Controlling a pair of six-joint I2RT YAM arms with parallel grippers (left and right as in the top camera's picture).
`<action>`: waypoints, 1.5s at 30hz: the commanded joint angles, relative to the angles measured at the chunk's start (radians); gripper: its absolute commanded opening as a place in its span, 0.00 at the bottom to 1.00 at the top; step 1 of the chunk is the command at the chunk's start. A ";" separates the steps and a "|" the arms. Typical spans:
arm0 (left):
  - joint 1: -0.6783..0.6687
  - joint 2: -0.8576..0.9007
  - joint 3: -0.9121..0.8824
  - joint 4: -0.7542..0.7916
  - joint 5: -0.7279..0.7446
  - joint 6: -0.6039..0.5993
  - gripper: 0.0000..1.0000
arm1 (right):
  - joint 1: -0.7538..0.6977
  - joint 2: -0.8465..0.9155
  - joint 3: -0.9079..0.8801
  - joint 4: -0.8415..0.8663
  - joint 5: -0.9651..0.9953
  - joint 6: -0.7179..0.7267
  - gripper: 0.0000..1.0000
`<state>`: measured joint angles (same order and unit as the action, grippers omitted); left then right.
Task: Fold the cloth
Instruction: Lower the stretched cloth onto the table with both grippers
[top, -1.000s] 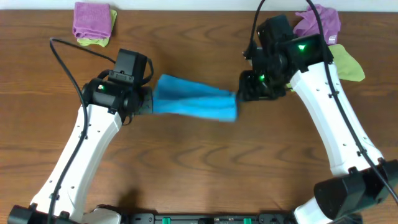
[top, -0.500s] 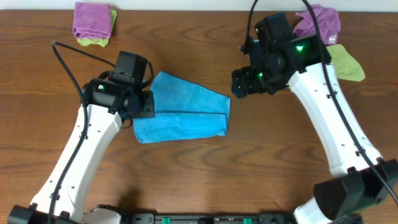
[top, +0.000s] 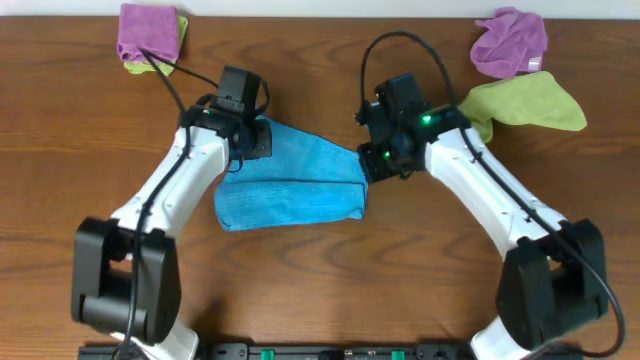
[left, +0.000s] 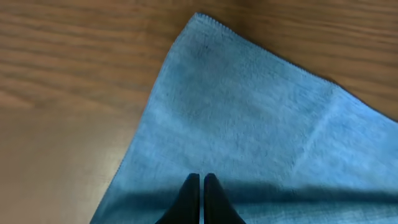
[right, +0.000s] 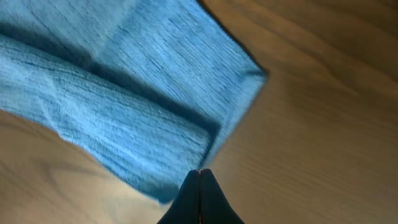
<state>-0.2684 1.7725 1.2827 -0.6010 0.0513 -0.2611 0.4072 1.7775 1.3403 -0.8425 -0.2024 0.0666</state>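
Observation:
The cloth (top: 290, 185) is a sky-blue towel lying folded on the wooden table, with a doubled band along its near edge. My left gripper (top: 260, 145) is over its far left corner. In the left wrist view the fingers (left: 201, 182) are shut, with nothing between them, above the blue cloth (left: 249, 112). My right gripper (top: 368, 166) is at the cloth's far right corner. Its fingers (right: 199, 173) are also shut and empty, at the edge of the folded cloth (right: 124, 93).
A purple cloth (top: 147, 32) lies on a lime-green one (top: 150, 68) at the back left. Another purple cloth (top: 511, 40) and a lime-green cloth (top: 525, 103) lie at the back right, near the right arm. The table's back edge runs along the top.
A second ago both grippers held the cloth stretched between them. It now lies folded on the table; both grippers have let go, shut and moved over its far corners.

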 joint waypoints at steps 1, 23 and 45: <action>0.006 0.029 -0.008 0.026 0.007 0.014 0.06 | 0.022 0.013 -0.029 0.030 -0.011 -0.012 0.02; 0.006 0.125 -0.008 0.147 0.025 0.064 0.05 | 0.026 0.223 -0.032 0.129 0.012 -0.016 0.02; 0.006 0.268 -0.008 0.200 0.019 0.082 0.06 | 0.025 0.225 -0.032 0.138 0.185 -0.015 0.02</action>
<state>-0.2684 2.0182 1.2827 -0.4030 0.0753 -0.2012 0.4221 1.9987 1.3117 -0.6987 -0.0681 0.0650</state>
